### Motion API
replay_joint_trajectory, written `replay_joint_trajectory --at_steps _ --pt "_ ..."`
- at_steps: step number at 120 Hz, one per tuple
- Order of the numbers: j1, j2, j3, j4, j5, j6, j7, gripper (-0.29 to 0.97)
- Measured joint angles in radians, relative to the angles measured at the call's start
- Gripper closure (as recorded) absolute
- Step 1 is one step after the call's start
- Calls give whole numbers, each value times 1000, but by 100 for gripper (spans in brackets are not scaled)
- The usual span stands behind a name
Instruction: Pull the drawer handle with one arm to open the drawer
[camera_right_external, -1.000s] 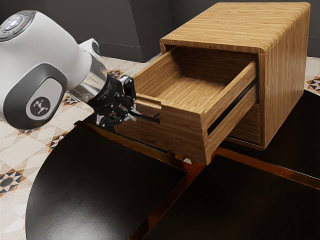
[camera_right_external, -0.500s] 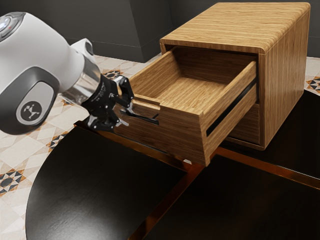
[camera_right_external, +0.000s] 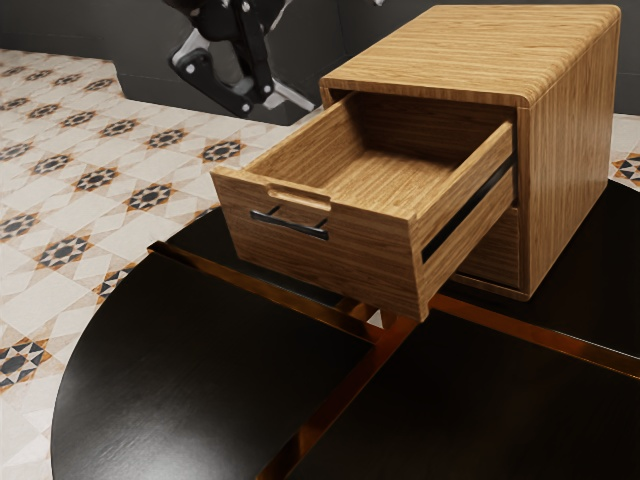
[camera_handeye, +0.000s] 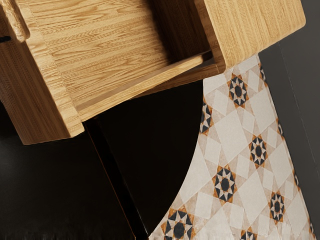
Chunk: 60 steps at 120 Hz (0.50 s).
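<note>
The wooden cabinet (camera_right_external: 520, 130) stands on the dark table, and its upper drawer (camera_right_external: 340, 215) is pulled far out and holds nothing. A thin black handle (camera_right_external: 288, 224) runs across the drawer's front panel. My black gripper (camera_right_external: 240, 85) hangs high above and behind the drawer's front corner, toward the exterior view's upper left. It is well apart from the handle, open, with nothing between its fingers. In the wrist view I look down on the drawer's bare inside (camera_handeye: 100, 50), with the cabinet top (camera_handeye: 250, 25) beyond it.
The cabinet rests on a black round table (camera_right_external: 200, 380) with a copper seam (camera_right_external: 340, 390). A patterned tile floor (camera_right_external: 90, 170) spreads to the exterior view's left, and dark walls (camera_right_external: 140, 40) stand behind it.
My gripper has let go of the handle and risen up and away to the top of the exterior view. The arm's white body has left the picture. The drawer has gone slightly back in.
</note>
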Motion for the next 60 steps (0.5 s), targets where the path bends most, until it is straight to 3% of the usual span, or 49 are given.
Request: replay_joint_trajectory --at_steps 10,25,40,60 --pt "-161 41 80 12 7 -114 -6 4" --pt "-286 83 121 -13 14 -235 -8 2" --pt "-352 130 132 -73 18 -301 -9 1" --pt "-352 162 133 -135 15 -339 -10 0"
